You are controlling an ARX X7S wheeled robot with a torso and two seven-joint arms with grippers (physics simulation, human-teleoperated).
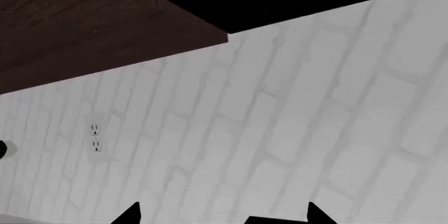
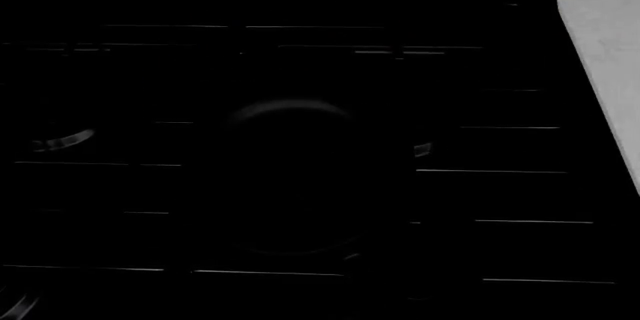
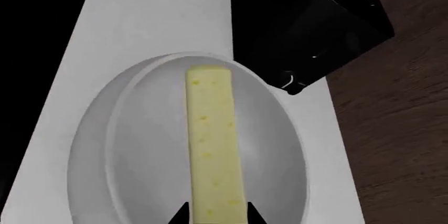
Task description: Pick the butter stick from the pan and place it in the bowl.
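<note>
my right gripper (image 3: 215,214) shows only as two dark fingertips at the frame edge, closed narrowly on the near end of the pale yellow rectangular butter stick (image 3: 212,150). the stick runs lengthwise away from the tips, out over the hollow of the large matte light-grey deep bowl (image 3: 112,150). whether the stick's far end touches the bowl's inside i cannot tell. the bowl sits on a light grey counter strip (image 3: 154,19). beyond the bowl's rim, a black boxy appliance (image 3: 301,24) stands on that counter, near the bowl. brown wood-grain surface (image 3: 399,129) runs along one side of the strip.

my left gripper (image 1: 224,214): two dark tips set wide apart, nothing between them, facing a white brick-pattern wall (image 1: 294,119) with a double outlet (image 1: 95,138) and a dark brown wooden panel (image 1: 84,19) further off.

head view is nearly black: round very dark shallow pan (image 2: 290,177) with a faint rim on the black stove (image 2: 500,185), centre of the view. pale counter edge (image 2: 605,50) at far right.
</note>
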